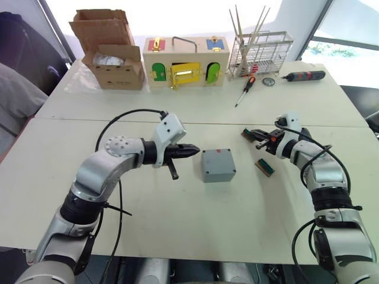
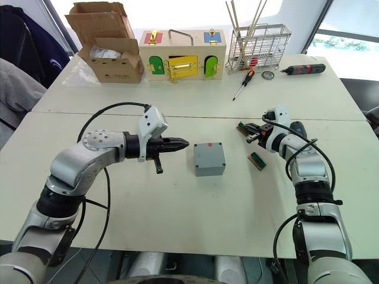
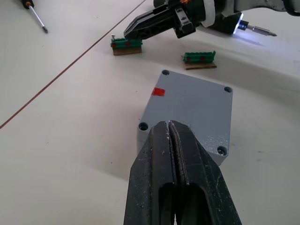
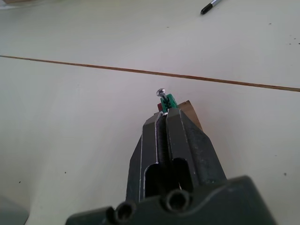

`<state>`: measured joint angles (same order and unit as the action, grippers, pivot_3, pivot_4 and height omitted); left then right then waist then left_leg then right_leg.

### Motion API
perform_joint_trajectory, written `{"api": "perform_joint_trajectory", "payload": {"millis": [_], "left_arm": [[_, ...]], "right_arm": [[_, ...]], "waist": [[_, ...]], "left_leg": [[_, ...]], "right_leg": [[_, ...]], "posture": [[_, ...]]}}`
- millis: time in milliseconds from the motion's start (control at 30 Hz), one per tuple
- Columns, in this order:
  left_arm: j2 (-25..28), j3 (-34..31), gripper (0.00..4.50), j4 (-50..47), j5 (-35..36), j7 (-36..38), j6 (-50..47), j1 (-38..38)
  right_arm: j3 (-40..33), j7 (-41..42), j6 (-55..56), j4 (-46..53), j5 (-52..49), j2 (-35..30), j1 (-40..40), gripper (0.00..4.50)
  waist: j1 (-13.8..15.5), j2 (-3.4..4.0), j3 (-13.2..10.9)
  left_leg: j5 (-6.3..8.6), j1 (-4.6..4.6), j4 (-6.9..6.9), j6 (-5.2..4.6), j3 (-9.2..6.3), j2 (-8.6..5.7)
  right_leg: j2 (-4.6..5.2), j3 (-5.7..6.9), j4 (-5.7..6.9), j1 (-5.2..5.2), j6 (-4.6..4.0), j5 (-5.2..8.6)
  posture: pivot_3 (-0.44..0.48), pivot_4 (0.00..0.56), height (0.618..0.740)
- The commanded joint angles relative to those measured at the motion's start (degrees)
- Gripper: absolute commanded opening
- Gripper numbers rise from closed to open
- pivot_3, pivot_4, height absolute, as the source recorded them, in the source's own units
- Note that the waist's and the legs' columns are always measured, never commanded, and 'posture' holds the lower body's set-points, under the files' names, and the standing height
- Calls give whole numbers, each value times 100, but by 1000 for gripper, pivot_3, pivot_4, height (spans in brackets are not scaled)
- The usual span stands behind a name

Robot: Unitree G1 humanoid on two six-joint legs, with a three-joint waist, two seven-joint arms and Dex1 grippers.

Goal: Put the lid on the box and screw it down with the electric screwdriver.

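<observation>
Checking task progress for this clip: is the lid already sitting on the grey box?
Yes, the lid lies flat atop the box in the left wrist view, corner screw holes showing.

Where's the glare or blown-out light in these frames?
Both eye views: the windows behind the table are washed out white at top. Left wrist view: the electric screwdriver tip light throws a bluish-white patch on the table, and the box casts a soft shadow. Right wrist view: even light, no hard glare.
</observation>
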<state>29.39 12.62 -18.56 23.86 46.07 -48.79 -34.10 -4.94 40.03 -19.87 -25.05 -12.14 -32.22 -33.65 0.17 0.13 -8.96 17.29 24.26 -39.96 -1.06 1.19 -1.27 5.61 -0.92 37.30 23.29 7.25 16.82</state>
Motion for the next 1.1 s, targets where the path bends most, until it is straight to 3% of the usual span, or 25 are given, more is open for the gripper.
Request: {"api": "perform_joint_trajectory", "payload": {"millis": [33, 633, 800, 933, 1100], "left_arm": [[48, -19, 0, -78, -41, 10, 144, -48], [108, -13, 0, -117, -70, 78, 185, 37], [333, -155, 0, -354, 100, 189, 18, 106], [703, -94, 0, -672, 330, 526, -129, 224], [881, 26, 0, -850, 451, 721, -171, 277]], "right_arm": [[-206, -50, -38, 211, -151, 10, -168, 46], [-720, -383, -315, 497, -596, 19, -274, 46], [-926, 165, -1242, 1950, -1366, -396, 1, 46], [-580, 717, -2230, 3359, -2054, -752, 587, 46], [-170, 734, -2344, 3694, -2021, -693, 901, 46]], "waist": [[-1, 0, 0], [1, 1, 0], [2, 5, -3], [9, 3, -2], [35, 3, -2]], "left_leg": [[0, 0, 0, 0, 0, 0], [0, 0, 1, 0, 0, 0], [0, 1, 4, 0, 0, 0], [1, 1, 8, -1, -5, 3], [2, -1, 3, -3, -2, 2]], "right_leg": [[0, 0, 0, 0, 0, 0], [0, 0, 0, 0, 0, 0], [0, -2, 1, 2, 0, 0], [-1, 0, 1, 0, 0, 0], [0, -4, -8, -3, 0, 0]], "posture": [[0, 150, 740], [0, 150, 740], [0, 150, 740], [0, 150, 740], [0, 150, 740]]}}
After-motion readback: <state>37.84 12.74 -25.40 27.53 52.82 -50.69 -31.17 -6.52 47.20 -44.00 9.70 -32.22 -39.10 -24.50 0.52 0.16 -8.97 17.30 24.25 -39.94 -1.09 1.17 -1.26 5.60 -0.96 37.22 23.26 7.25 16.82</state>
